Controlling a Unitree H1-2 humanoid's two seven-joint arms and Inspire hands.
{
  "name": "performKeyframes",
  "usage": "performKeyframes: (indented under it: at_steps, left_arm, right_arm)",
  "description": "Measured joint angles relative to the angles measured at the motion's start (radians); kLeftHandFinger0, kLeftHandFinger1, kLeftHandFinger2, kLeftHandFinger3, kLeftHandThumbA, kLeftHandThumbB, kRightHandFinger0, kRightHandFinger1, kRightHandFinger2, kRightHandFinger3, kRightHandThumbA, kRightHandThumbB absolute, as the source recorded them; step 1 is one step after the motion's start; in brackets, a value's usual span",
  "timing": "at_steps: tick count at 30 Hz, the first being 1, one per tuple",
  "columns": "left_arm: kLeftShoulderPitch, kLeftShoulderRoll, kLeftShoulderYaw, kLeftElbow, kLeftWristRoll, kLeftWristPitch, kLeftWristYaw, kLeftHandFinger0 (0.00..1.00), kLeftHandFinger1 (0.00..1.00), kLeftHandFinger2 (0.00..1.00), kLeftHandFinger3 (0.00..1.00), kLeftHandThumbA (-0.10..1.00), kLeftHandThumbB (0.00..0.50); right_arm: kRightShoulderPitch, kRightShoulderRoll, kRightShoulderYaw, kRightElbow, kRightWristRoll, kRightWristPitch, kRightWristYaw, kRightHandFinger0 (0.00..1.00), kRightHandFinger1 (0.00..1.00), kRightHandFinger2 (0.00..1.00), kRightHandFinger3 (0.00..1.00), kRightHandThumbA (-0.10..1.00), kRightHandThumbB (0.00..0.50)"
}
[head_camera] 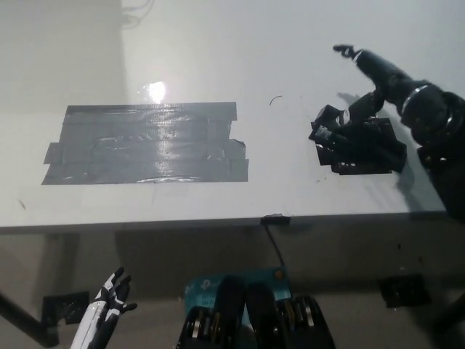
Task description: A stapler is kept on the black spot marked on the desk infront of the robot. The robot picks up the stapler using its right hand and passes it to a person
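On desk (pixel 218 211): one stapler (pixel 341 138).

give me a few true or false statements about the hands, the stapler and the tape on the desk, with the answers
1. The black right hand is over the stapler, fingers apart. True.
2. The stapler has been lifted clear of the desk. False: it lies on the black spot on the desk.
3. The white left hand is low at the picture's lower left, below the desk edge. True.
4. The stapler sits on the grey tape patch. False: the patch is to the stapler's left and bare.
5. A person's hand is reaching for the stapler. False: no person is in view.
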Motion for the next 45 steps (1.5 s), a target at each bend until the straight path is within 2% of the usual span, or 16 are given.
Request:
performKeyframes:
  at_steps: [14, 18, 23, 31, 32, 33, 34, 35, 36, 37, 38, 39, 40, 42, 43, 45]
  left_arm:
    - [0.0, 0.0, 0.001, 0.001, 0.0, -0.001, -0.005, 0.84, 1.0, 1.0, 1.0, 0.89, 0.5]
    - [0.0, 0.0, 0.002, 0.001, 0.0, -0.001, -0.005, 0.85, 1.0, 1.0, 1.0, 0.88, 0.5]
    - [0.0, 0.0, 0.001, 0.001, 0.0, -0.001, -0.005, 0.85, 1.0, 1.0, 1.0, 0.89, 0.5]
    - [-0.001, 0.0, 0.001, 0.001, 0.001, -0.001, -0.005, 0.84, 1.0, 1.0, 1.0, 0.89, 0.5]
    - [-0.001, 0.0, 0.001, 0.001, 0.001, -0.001, -0.005, 0.84, 1.0, 1.0, 1.0, 0.88, 0.5]
    - [-0.002, 0.0, 0.001, 0.001, 0.001, -0.001, -0.005, 0.84, 1.0, 1.0, 1.0, 0.88, 0.5]
    - [-0.002, 0.0, 0.001, 0.001, 0.001, -0.001, -0.005, 0.85, 1.0, 1.0, 1.0, 0.87, 0.5]
    - [-0.002, 0.0, 0.001, 0.001, 0.001, -0.001, -0.005, 0.85, 1.0, 1.0, 1.0, 0.87, 0.5]
    - [-0.003, 0.0, 0.001, 0.001, 0.001, -0.001, -0.005, 0.86, 1.0, 1.0, 1.0, 0.86, 0.5]
    - [-0.003, 0.0, 0.001, 0.001, 0.001, -0.001, -0.006, 0.86, 1.0, 1.0, 1.0, 0.86, 0.5]
    - [-0.003, 0.0, 0.001, 0.0, 0.001, -0.001, -0.006, 0.86, 1.0, 1.0, 1.0, 0.86, 0.5]
    - [-0.003, 0.0, 0.002, 0.0, 0.0, -0.001, -0.006, 0.85, 1.0, 1.0, 1.0, 0.86, 0.5]
    - [-0.003, 0.0, 0.001, 0.0, 0.0, -0.001, -0.006, 0.84, 1.0, 1.0, 1.0, 0.86, 0.499]
    - [-0.005, 0.0, 0.001, 0.0, 0.001, -0.001, -0.006, 0.84, 1.0, 1.0, 1.0, 0.84, 0.499]
    - [-0.005, 0.0, 0.001, 0.0, 0.001, -0.001, -0.006, 0.83, 1.0, 1.0, 1.0, 0.84, 0.5]
    - [-0.006, 0.0, 0.001, 0.0, 0.001, -0.001, -0.006, 0.83, 1.0, 1.0, 1.0, 0.84, 0.492]
  right_arm:
    - [-0.01, 0.007, 0.09, 0.174, -0.062, -0.005, 0.0, 1.0, 1.0, 1.0, 1.0, 1.0, 0.37]
    - [-0.011, 0.007, 0.098, 0.207, -0.07, -0.016, 0.0, 1.0, 1.0, 1.0, 1.0, 1.0, 0.334]
    - [-0.011, 0.006, 0.098, 0.216, -0.072, -0.024, 0.0, 1.0, 1.0, 1.0, 1.0, 1.0, 0.391]
    - [-0.011, 0.012, 0.098, 0.216, -0.072, -0.03, 0.001, 1.0, 1.0, 1.0, 1.0, 1.0, 0.358]
    - [-0.011, 0.014, 0.098, 0.217, -0.072, -0.03, 0.002, 1.0, 1.0, 1.0, 1.0, 0.93, 0.34]
    - [-0.011, 0.015, 0.098, 0.218, -0.072, -0.03, 0.003, 0.98, 1.0, 0.97, 1.0, 0.73, 0.254]
    - [-0.014, 0.017, 0.097, 0.227, -0.071, -0.03, 0.004, 0.64, 0.75, 0.78, 0.78, 0.41, 0.261]
    - [-0.018, 0.02, 0.095, 0.24, -0.069, -0.033, 0.005, 0.59, 0.71, 0.71, 0.68, 0.31, 0.25]
    - [-0.022, 0.021, 0.094, 0.253, -0.067, -0.039, 0.004, 0.52, 0.64, 0.63, 0.49, 0.06, 0.246]
    - [-0.025, 0.022, 0.093, 0.264, -0.067, -0.044, 0.004, 0.44, 0.58, 0.55, 0.46, -0.07, 0.249]
    - [-0.029, 0.023, 0.092, 0.281, -0.066, -0.055, 0.003, 0.29, 0.43, 0.4, 0.41, -0.09, 0.207]
    - [-0.03, 0.023, 0.092, 0.286, -0.066, -0.058, 0.002, 0.19, 0.4, 0.46, 0.49, -0.1, 0.212]
    - [-0.03, 0.024, 0.091, 0.296, -0.066, -0.067, -0.004, 0.06, 0.41, 0.67, 0.74, -0.1, 0.201]
    - [-0.031, 0.027, 0.08, 0.329, -0.066, -0.102, -0.035, 0.11, 0.56, 0.93, 0.94, -0.1, 0.199]
    - [-0.033, 0.027, 0.074, 0.342, -0.065, -0.116, -0.045, 0.22, 0.72, 1.0, 1.0, -0.1, 0.186]
    - [-0.033, 0.028, 0.063, 0.359, -0.064, -0.135, -0.058, 0.25, 0.68, 0.95, 1.0, -0.1, 0.177]
